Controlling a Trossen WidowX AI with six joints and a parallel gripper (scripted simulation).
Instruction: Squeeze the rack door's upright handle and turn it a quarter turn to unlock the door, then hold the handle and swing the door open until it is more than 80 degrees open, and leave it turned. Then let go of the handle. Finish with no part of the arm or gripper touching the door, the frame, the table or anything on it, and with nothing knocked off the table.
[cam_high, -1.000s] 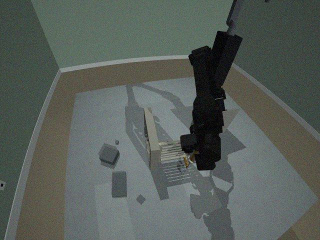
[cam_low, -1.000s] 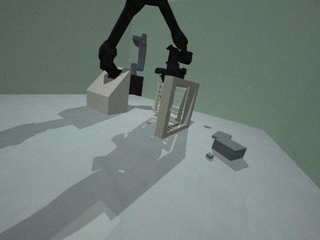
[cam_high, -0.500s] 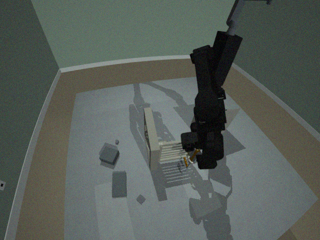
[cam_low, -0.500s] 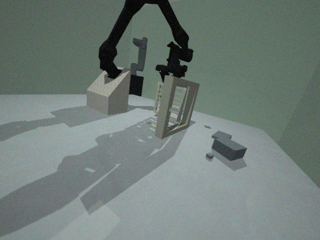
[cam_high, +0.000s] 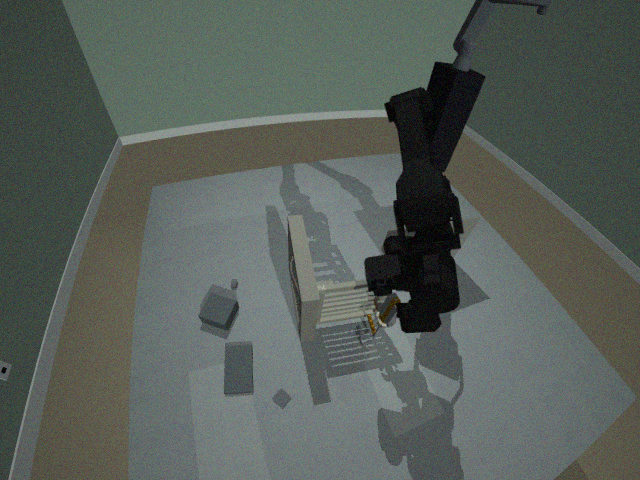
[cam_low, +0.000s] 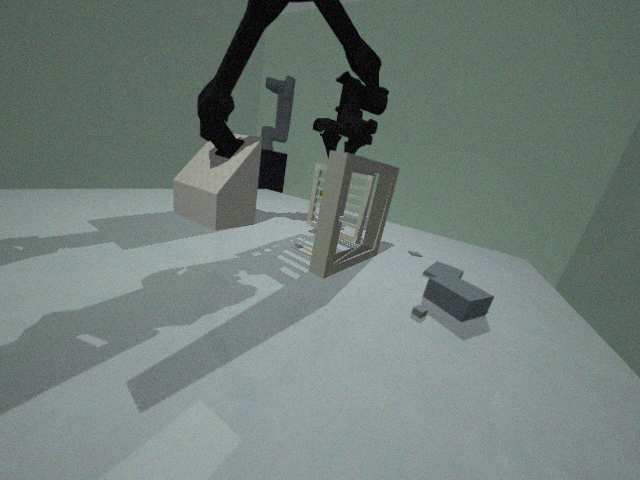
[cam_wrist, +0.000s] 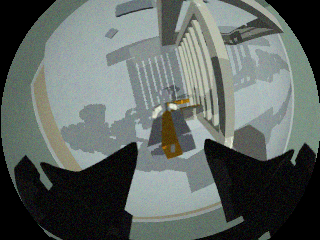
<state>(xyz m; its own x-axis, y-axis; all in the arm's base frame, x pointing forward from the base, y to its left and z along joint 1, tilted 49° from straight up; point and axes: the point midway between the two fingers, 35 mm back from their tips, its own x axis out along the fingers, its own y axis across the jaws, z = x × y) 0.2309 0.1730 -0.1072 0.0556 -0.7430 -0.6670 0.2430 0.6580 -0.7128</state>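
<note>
The cream slatted door (cam_high: 338, 284) (cam_low: 313, 195) (cam_wrist: 215, 40) stands swung out from the upright frame (cam_high: 305, 258) (cam_low: 330, 217) (cam_wrist: 170, 22), roughly square to it. The grey handle with orange strips (cam_high: 388, 311) (cam_wrist: 170, 134) stands off the door's face near its free edge. How far it is turned is hard to read. My gripper (cam_low: 340, 148) (cam_wrist: 171, 146) is open above the door. In the wrist view its two fingers stand apart, one on each side of the handle, with visible gaps. In the top view the arm hides the fingertips.
Beyond the frame lie a grey block (cam_high: 218, 307) (cam_low: 457, 299), a second grey block (cam_high: 238, 367) (cam_low: 443, 270), a small flat piece (cam_high: 281, 397) (cam_low: 415, 253) and a tiny cube (cam_high: 234, 283) (cam_low: 419, 312). A beige slope-topped box (cam_low: 237, 198) stands at the arm's base.
</note>
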